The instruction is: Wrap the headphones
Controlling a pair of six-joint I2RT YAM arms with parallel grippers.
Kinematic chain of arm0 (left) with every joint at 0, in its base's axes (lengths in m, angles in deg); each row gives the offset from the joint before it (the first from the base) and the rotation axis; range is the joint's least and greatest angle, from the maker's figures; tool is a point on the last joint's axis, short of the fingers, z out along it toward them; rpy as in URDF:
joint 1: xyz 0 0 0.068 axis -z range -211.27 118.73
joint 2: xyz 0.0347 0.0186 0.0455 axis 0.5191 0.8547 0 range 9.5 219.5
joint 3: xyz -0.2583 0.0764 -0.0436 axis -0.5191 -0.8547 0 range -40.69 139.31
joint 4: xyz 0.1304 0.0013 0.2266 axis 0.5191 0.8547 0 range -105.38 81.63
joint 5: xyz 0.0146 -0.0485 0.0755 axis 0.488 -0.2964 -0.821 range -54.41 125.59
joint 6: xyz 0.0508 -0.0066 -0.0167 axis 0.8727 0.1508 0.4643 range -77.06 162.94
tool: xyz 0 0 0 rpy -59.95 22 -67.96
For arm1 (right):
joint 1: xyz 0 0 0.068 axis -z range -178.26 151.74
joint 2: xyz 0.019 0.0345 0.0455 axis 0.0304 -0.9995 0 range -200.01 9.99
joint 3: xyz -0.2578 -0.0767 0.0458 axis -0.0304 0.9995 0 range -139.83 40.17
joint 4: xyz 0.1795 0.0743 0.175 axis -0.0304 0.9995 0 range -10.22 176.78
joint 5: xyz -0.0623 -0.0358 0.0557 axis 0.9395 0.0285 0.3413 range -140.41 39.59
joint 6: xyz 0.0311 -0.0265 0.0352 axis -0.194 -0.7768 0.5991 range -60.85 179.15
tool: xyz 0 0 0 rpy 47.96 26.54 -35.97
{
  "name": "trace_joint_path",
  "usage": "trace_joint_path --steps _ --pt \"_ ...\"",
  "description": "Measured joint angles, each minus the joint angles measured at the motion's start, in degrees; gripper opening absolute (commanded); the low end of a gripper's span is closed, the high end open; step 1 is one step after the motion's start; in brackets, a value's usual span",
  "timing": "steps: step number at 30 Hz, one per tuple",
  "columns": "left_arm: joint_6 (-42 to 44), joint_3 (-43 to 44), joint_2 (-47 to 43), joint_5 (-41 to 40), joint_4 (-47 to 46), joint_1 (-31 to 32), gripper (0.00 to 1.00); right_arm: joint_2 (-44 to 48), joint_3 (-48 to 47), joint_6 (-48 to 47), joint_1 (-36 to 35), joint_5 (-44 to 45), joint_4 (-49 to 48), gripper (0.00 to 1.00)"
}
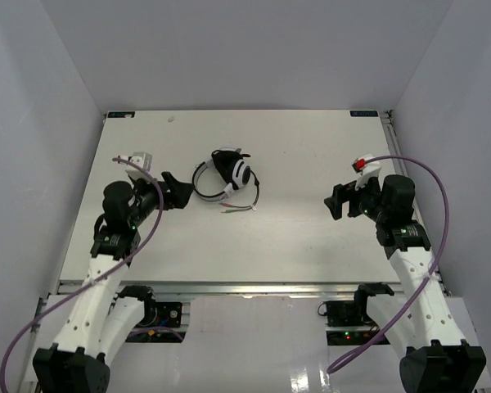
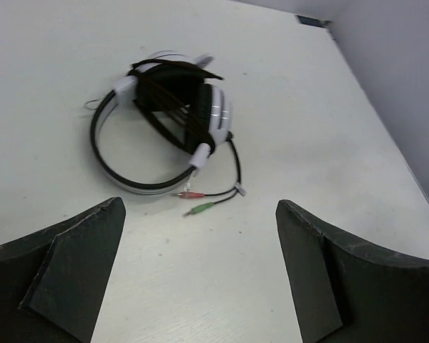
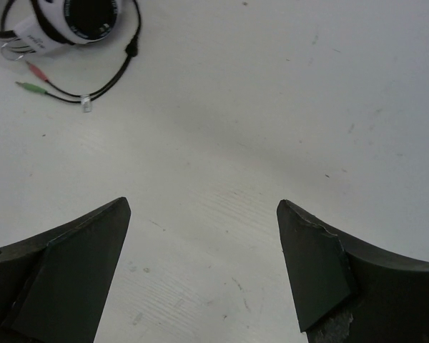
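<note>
The headphones (image 1: 226,176) lie on the table a little left of the middle, white earcups folded together, black cushions and thin headband. Their thin black cord (image 1: 250,199) loops around the earcups and ends in a red and a green plug (image 2: 198,202). They also show in the left wrist view (image 2: 173,118) and at the top left of the right wrist view (image 3: 71,21). My left gripper (image 1: 173,190) is open and empty, just left of the headphones. My right gripper (image 1: 337,201) is open and empty, well to their right.
Purple cables (image 1: 430,176) arc over both arms. White walls enclose the table (image 1: 295,237) at the back and on both sides.
</note>
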Motion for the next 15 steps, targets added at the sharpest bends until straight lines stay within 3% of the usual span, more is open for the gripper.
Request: trace_joint_path --steps 3,7,15 --pt "0.95 -5.31 -6.96 6.5 -0.97 0.55 0.98 1.61 -0.29 2.04 1.67 4.84 2.05 0.9" --pt "2.6 -7.59 -8.37 12.17 0.68 1.46 0.98 3.83 -0.23 3.48 4.4 8.86 4.8 0.9" --pt "5.33 -7.64 -12.38 15.17 3.61 2.82 0.98 6.07 3.09 2.7 6.46 9.49 6.47 0.9"
